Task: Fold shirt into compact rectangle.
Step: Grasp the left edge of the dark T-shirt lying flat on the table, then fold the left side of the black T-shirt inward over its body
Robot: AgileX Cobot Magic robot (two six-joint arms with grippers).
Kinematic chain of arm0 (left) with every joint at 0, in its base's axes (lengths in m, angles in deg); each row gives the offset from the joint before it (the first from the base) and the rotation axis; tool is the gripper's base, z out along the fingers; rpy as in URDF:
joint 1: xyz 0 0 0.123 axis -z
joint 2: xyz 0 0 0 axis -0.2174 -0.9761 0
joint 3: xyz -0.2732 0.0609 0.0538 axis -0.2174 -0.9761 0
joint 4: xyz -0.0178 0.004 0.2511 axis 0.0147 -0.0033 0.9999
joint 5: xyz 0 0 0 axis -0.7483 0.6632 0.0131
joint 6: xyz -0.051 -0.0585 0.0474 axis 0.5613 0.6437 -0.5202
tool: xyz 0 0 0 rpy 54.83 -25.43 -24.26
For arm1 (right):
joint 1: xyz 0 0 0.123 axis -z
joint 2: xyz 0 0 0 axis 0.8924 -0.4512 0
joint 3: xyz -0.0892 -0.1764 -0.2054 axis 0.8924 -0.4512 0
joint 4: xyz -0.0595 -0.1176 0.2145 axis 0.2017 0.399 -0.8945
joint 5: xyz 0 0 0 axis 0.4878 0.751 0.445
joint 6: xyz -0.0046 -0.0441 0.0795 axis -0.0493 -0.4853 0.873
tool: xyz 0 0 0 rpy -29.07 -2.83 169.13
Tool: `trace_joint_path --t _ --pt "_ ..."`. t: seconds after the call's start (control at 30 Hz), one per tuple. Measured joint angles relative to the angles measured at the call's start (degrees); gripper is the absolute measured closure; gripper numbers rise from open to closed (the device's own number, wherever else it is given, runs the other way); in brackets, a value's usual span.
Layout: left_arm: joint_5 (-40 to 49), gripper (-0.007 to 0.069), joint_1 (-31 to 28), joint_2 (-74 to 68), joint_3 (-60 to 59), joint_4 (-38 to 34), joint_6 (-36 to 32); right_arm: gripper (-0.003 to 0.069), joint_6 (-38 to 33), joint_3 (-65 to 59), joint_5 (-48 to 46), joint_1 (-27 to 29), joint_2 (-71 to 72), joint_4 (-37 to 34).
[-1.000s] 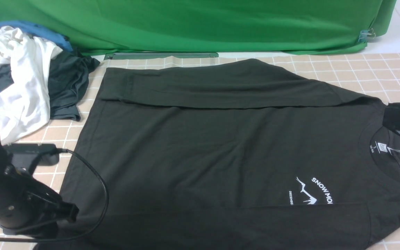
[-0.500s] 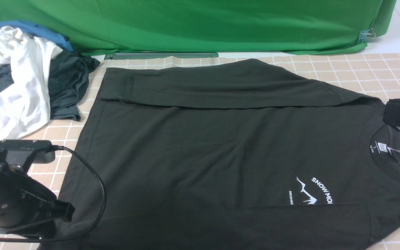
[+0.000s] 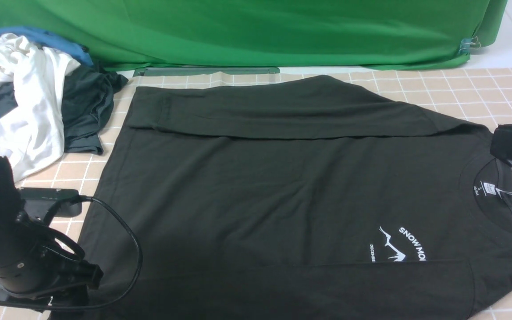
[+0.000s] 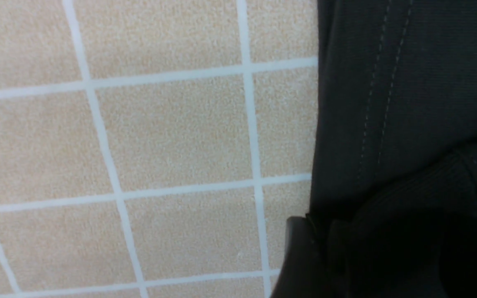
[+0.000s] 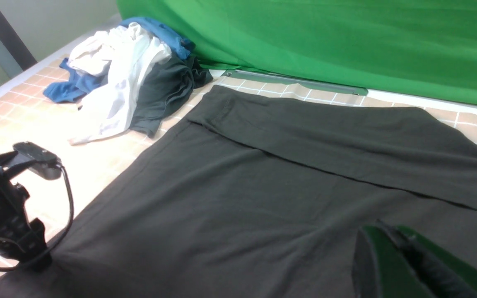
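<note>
The black shirt [image 3: 282, 186] lies flat across the table, with its neck and white label [image 3: 488, 188] to the right and its hem to the left. Both sleeves are folded in over the body, one along the far edge and one along the near edge. My left gripper [image 3: 89, 278] is low at the near hem corner. In the left wrist view one finger [image 4: 298, 248] stands off to the side beside the stitched hem [image 4: 387, 103] and a cuff, so the jaws look open. My right gripper [image 3: 497, 144] hovers by the collar, its green fingers [image 5: 381, 231] shut and empty.
A pile of white, blue and dark grey clothes [image 3: 29, 98] lies at the far left. A green backdrop [image 3: 256, 31] hangs along the back, with a metal strip [image 3: 207, 71] at its foot. The tiled table cover [image 3: 482, 89] shows bare at the far right and near left.
My left arm shifted slightly at the hem corner and its jaws came apart. The shirt and the right arm have not moved.
</note>
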Motion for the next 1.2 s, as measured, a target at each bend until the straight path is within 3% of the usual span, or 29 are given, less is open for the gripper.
trace_joint_path --t 0.17,0.2,0.23,0.27,0.37,0.63,0.87,1.2 --pt "0.06 0.0333 0.0 -1.71 0.0 -1.04 0.05 0.0614 0.0 0.0 0.0 0.0 0.0 0.0" --pt "0.11 0.0405 0.0 -1.9 0.0 -1.11 0.0 0.0614 0.0 0.0 0.0 0.0 0.0 0.0" --pt "0.23 0.0415 0.0 -1.9 0.0 -1.11 0.0 0.0614 0.0 0.0 0.0 0.0 0.0 0.0" --pt "0.61 0.0512 0.0 -1.9 0.0 -1.11 0.0 0.0614 0.0 0.0 0.0 0.0 0.0 0.0" --pt "1.23 0.0585 0.0 -1.9 0.1 -1.11 -0.06 0.0614 0.0 0.0 0.11 0.0 0.0 0.0" --pt "10.52 0.0589 0.0 1.55 5.27 -1.29 -0.12 0.0614 0.0 0.0 0.4 0.0 0.0 0.0" --pt "12.04 0.0589 0.0 6.72 10.14 -1.35 1.83 0.0614 0.0 0.0 0.83 0.0 -0.19 0.0" --pt "-0.98 0.0589 0.0 5.59 13.97 -1.09 2.54 0.0614 0.0 0.0 1.25 0.0 -2.81 -0.06"
